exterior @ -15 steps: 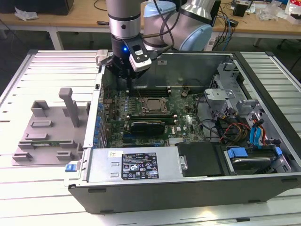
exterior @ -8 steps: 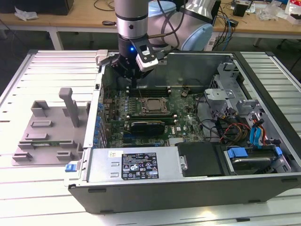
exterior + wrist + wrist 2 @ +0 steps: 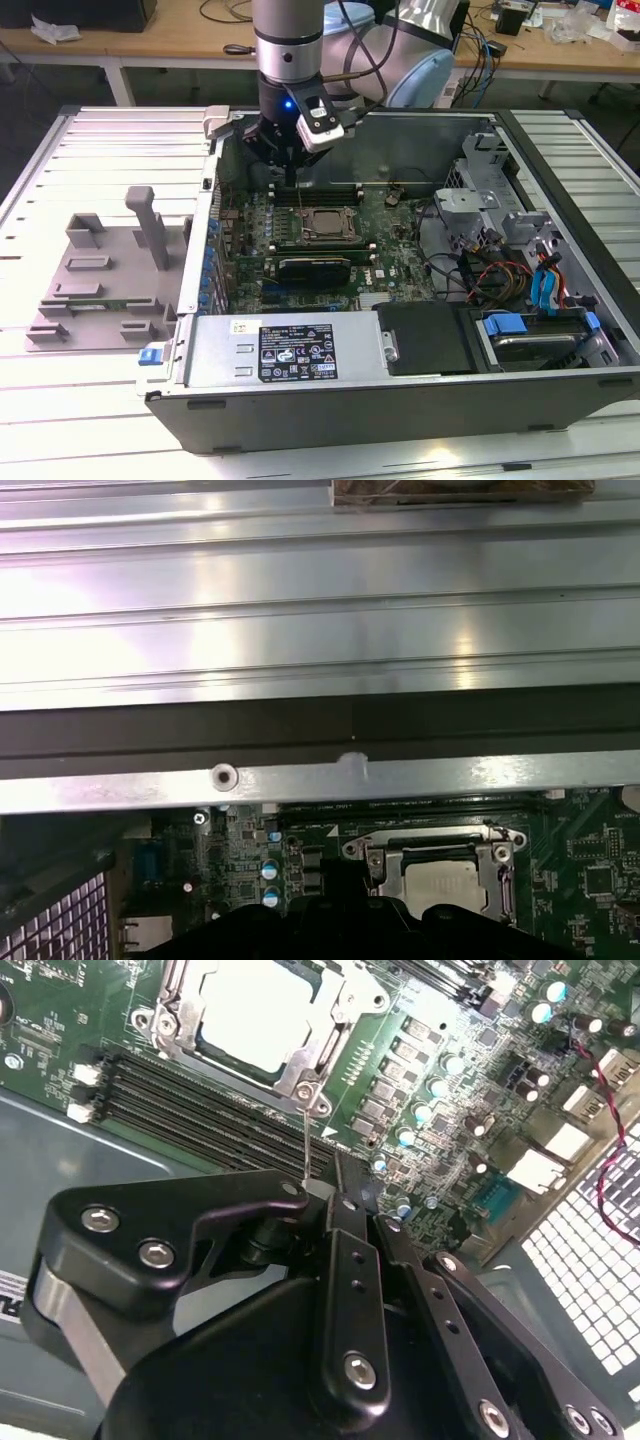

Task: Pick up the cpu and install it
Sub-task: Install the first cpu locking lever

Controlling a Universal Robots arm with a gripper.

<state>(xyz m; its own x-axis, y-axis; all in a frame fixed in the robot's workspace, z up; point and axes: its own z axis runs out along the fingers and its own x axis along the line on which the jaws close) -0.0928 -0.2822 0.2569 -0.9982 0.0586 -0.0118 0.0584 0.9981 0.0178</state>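
Note:
The cpu (image 3: 322, 226) lies flat in the socket in the middle of the green motherboard (image 3: 400, 255), inside the open computer case. Its pale silver top fills the metal socket frame in both wrist views (image 3: 255, 1010) (image 3: 440, 885). My gripper (image 3: 291, 176) hangs just over the socket's far edge, on the exterior view's left side of it. A thin wire socket lever (image 3: 306, 1140) rises from the frame's corner up to the fingertips. The gripper (image 3: 325, 1192) is shut on the top end of that lever. Nothing else is held.
A grey plastic tray (image 3: 100, 280) with upright posts rests on the slatted table outside the case, at the exterior view's left. A long black card (image 3: 315, 268) sits just in front of the socket. The power supply (image 3: 290, 350), drive cage (image 3: 480, 200) and loose cables (image 3: 500, 275) crowd the case.

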